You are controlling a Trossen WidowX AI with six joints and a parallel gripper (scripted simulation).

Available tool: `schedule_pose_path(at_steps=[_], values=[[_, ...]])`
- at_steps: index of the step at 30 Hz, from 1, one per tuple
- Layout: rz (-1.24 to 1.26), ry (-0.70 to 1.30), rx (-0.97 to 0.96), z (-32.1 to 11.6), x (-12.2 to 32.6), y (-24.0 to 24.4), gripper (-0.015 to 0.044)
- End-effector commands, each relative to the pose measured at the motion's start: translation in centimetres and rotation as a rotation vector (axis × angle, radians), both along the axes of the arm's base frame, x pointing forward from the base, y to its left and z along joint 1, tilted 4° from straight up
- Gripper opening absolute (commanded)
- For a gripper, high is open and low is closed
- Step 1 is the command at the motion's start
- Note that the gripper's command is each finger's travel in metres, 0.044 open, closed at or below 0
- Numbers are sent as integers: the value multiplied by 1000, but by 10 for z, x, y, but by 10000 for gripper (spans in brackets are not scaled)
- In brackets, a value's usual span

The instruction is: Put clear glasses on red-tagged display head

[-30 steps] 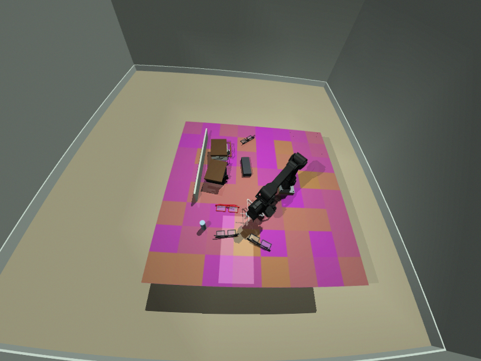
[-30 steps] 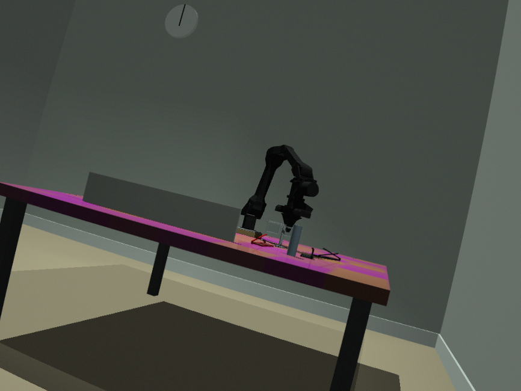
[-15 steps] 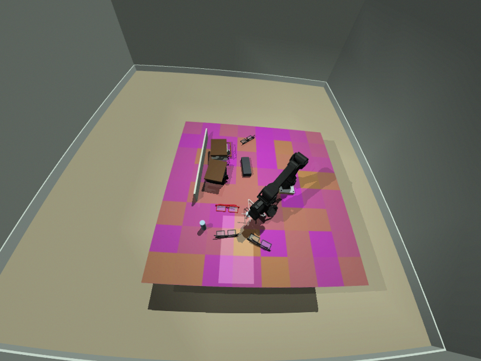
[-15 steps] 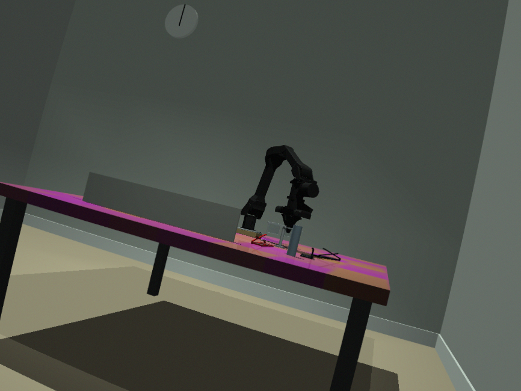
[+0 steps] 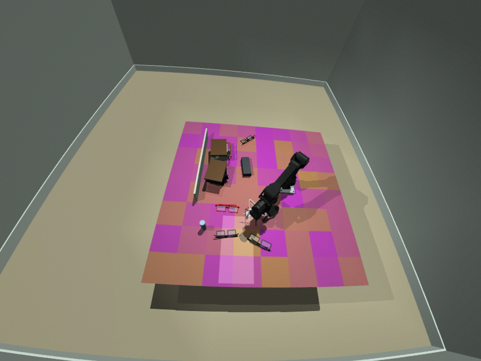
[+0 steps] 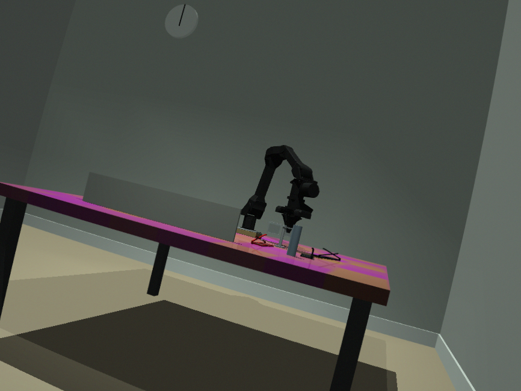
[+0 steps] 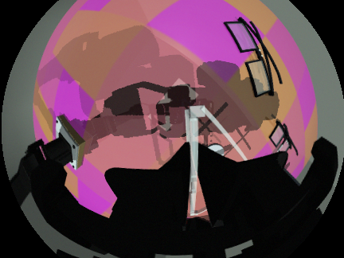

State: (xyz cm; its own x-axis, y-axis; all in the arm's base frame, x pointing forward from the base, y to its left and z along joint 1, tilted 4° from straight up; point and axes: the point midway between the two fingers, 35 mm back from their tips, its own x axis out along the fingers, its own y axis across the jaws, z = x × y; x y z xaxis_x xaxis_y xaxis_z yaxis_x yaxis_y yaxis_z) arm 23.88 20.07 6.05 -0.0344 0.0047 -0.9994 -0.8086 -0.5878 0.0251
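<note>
My gripper (image 5: 252, 214) (image 6: 288, 227) (image 7: 194, 172) is shut on the clear glasses (image 5: 250, 202) (image 6: 275, 229) (image 7: 193, 116) and holds them a little above the table, at its middle front. The thin pale frame hangs below the fingers. Two display heads (image 5: 218, 147) (image 5: 215, 171) with brown tops stand at the back left beside a white upright panel (image 5: 200, 166) (image 6: 159, 206), well away from the gripper. I cannot see their tags from here.
Red glasses (image 5: 227, 208) (image 6: 258, 240) lie left of the gripper. Two black pairs (image 5: 226, 234) (image 5: 260, 241) (image 7: 255, 58) lie in front of it, and another pair (image 5: 246, 139) lies at the back. A grey cylinder (image 5: 202, 224) (image 6: 294, 239) and a dark box (image 5: 245, 166) stand nearby.
</note>
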Motion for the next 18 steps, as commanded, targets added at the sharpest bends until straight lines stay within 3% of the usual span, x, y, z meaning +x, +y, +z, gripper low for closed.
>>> schedule_pose_path(at_steps=[1,18], values=[[-3,8,-2,-2,-6,1,0],[-2,10,-1,-1,-20,4,0]])
